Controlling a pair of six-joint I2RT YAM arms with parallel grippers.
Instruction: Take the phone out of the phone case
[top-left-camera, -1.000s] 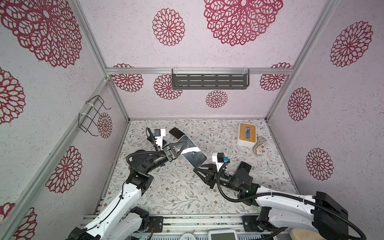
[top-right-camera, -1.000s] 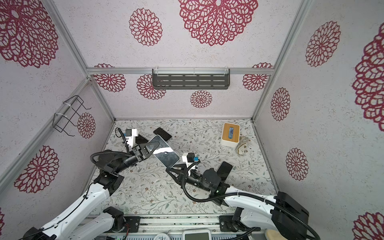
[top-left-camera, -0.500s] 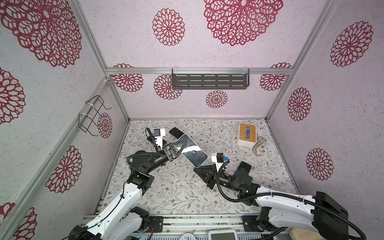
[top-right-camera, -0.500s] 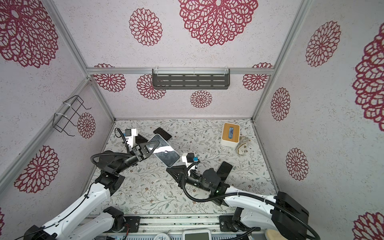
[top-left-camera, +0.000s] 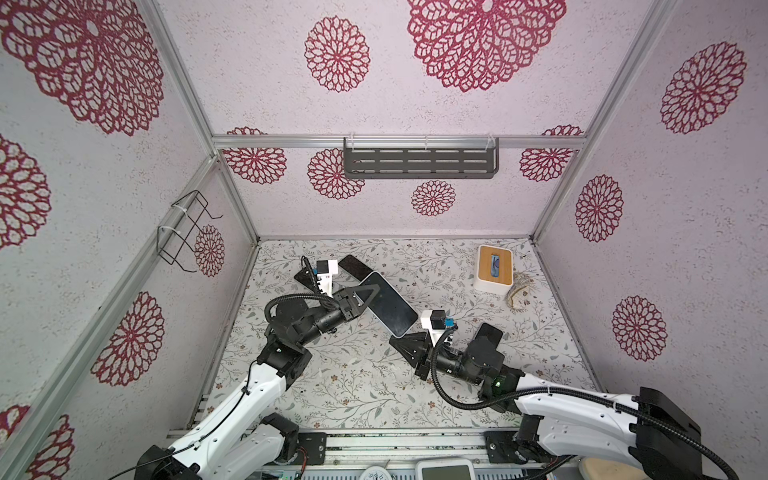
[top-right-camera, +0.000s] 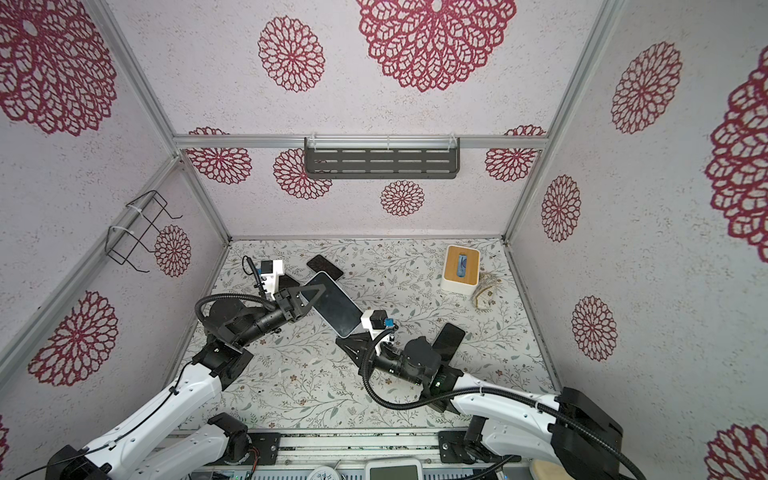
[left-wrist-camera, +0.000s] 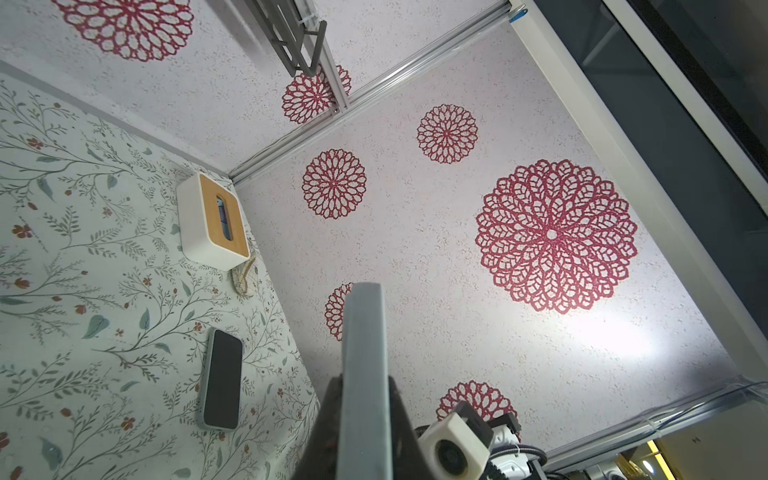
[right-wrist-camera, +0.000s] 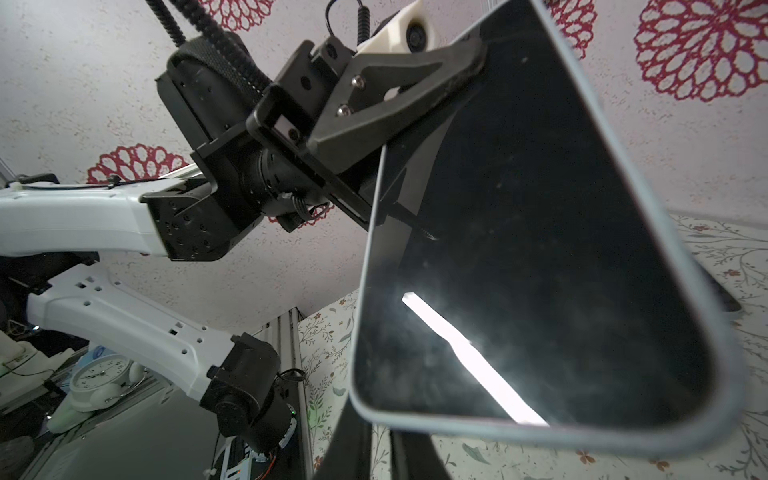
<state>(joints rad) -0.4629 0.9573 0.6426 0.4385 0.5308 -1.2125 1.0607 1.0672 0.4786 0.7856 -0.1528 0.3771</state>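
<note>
A phone (top-left-camera: 388, 305) (top-right-camera: 334, 305) with a black screen sits in a pale blue-grey phone case (right-wrist-camera: 623, 440). It is held tilted above the table in both top views. My left gripper (top-left-camera: 368, 293) (top-right-camera: 309, 293) is shut on its upper left end. In the left wrist view the phone (left-wrist-camera: 363, 374) shows edge-on between the jaws. My right gripper (top-left-camera: 401, 343) (top-right-camera: 347, 345) sits just under the phone's lower end. In the right wrist view its fingers (right-wrist-camera: 353, 449) stand a narrow gap apart with only tabletop between them. Their tips are hidden behind the case rim.
A dark phone (top-left-camera: 355, 266) lies at the back and another phone (top-left-camera: 488, 336) (left-wrist-camera: 220, 378) lies beside my right arm. A white tissue box (top-left-camera: 494, 269) with a wooden lid and a woven object (top-left-camera: 519, 291) stand at the back right. A grey shelf (top-left-camera: 419, 160) hangs on the back wall.
My right gripper's jaws have narrowed from a wider spread and stayed under the phone's lower end. The left gripper and the phone have barely shifted.
</note>
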